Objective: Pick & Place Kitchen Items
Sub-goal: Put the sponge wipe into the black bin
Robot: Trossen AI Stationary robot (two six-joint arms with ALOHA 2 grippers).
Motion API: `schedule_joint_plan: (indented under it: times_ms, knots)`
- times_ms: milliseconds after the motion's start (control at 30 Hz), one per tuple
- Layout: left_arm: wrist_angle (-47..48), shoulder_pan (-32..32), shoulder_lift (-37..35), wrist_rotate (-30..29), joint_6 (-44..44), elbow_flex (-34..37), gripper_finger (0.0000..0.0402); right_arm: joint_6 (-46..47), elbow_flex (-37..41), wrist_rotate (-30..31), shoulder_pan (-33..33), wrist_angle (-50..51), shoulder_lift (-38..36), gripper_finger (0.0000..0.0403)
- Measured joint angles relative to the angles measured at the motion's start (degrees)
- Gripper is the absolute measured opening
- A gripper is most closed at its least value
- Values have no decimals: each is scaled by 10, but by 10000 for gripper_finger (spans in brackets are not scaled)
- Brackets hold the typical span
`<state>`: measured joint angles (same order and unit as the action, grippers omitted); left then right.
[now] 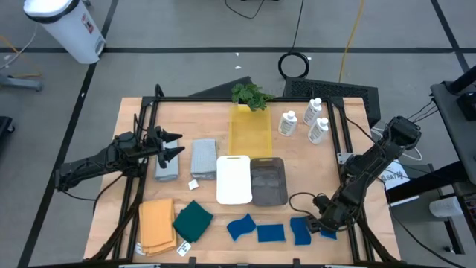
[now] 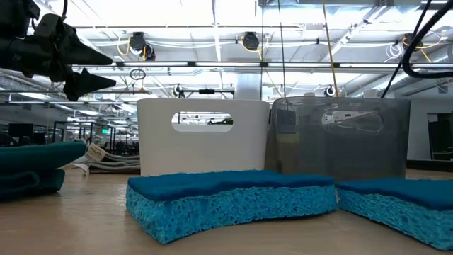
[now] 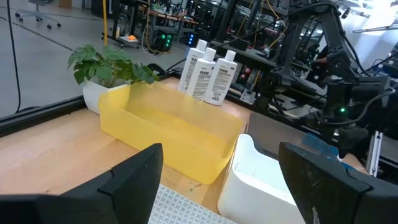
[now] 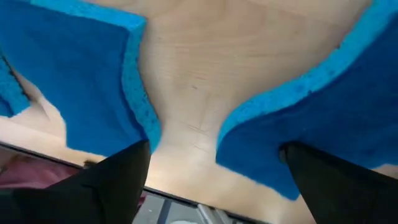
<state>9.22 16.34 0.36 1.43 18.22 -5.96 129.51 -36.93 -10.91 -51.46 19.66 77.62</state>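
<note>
Several blue sponges (image 1: 271, 233) lie flat on the table along its near edge. My right gripper (image 1: 318, 223) points steeply down over the two rightmost ones, open. In the right wrist view (image 4: 212, 148) its right finger stands over one sponge (image 4: 87, 81) and its left by the edge of another sponge (image 4: 323, 106); I see no touch. My left gripper (image 1: 172, 147) waits open and level at the table's left, above a grey folded cloth (image 1: 167, 168). A second grey cloth (image 1: 203, 158), an orange-tan cloth (image 1: 157, 225) and a dark green cloth (image 1: 193, 221) lie flat. Three white bottles (image 1: 313, 119) stand at the far right.
A yellow bin (image 1: 249, 130), a white bin (image 1: 233, 179) and a grey bin (image 1: 268, 181) stand mid-table. A leafy plant (image 1: 251, 95) sits at the far edge. A black frame (image 1: 344, 149) borders the table. Bare wood lies between the bins and the sponges.
</note>
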Motion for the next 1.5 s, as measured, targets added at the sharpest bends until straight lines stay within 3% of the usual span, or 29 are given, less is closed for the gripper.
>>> schedule_joint_plan:
  times_ms: [333,533,900,1167,1500]
  knots:
    - [0,0,0,0,0,0,324,-214,5,121,77,64,-1,357]
    - [0,0,0,0,0,0,324,-287,-10,110,122,83,-9,356]
    - [0,0,0,0,0,0,324,-285,-113,68,188,323,-42,323]
    - [0,0,0,0,0,0,324,-308,-67,65,187,313,-44,320]
    - [0,0,0,0,0,0,324,-348,24,64,193,205,-46,320]
